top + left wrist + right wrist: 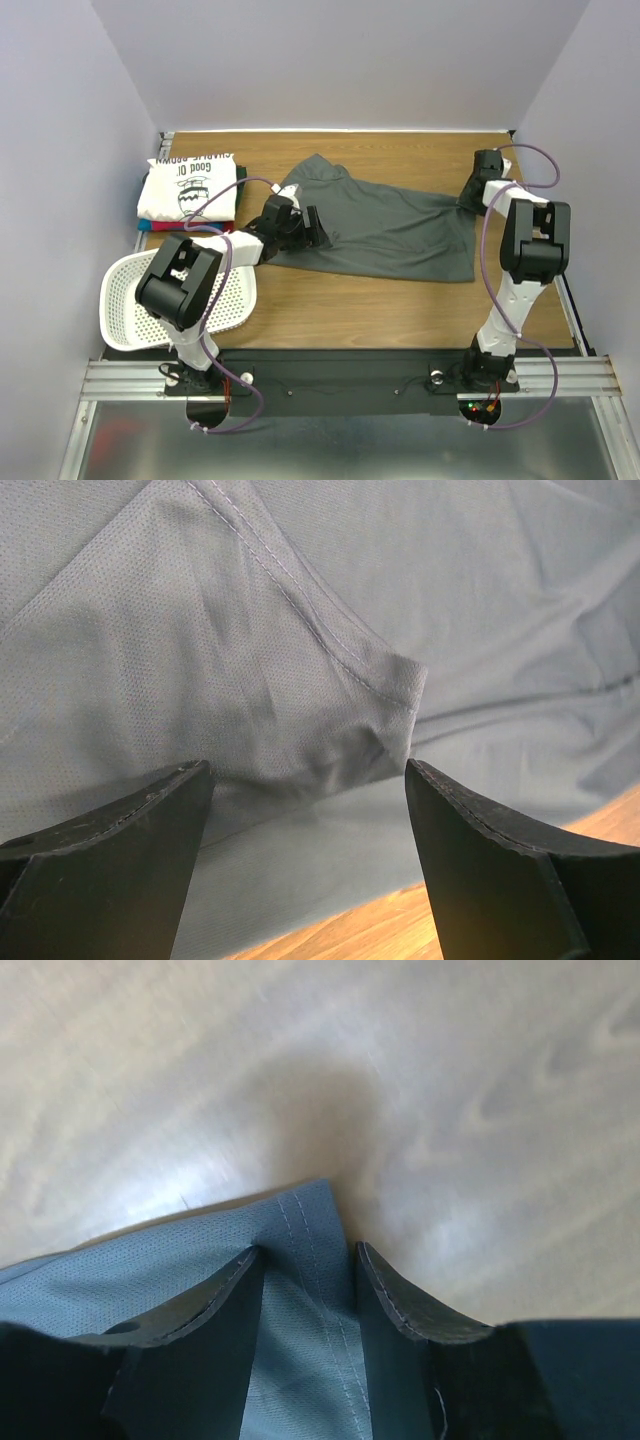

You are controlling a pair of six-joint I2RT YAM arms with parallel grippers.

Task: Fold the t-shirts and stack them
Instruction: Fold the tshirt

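Top view, step: grey tee (390,225) lies mid-table (400,305), already folded in half lengthwise.
Top view, arms: left gripper (305,228) is over the tee's left edge, right gripper (478,190) at its right end.
Top view, stack (190,190): left rear, white tee on top, red and blue edges beneath.
Top view, basket (130,300): near left, partly under the left arm; no tee shows inside.
Left wrist, pincer: fingers (150,820) apart above a seamed flap, holding nothing.
Left wrist, next: probably lower and close on that edge.
Right wrist, pincer: fingers (220,1290) part open around the hemmed corner.
Right wrist, next: the fold likely needs both holds, then an even lift.
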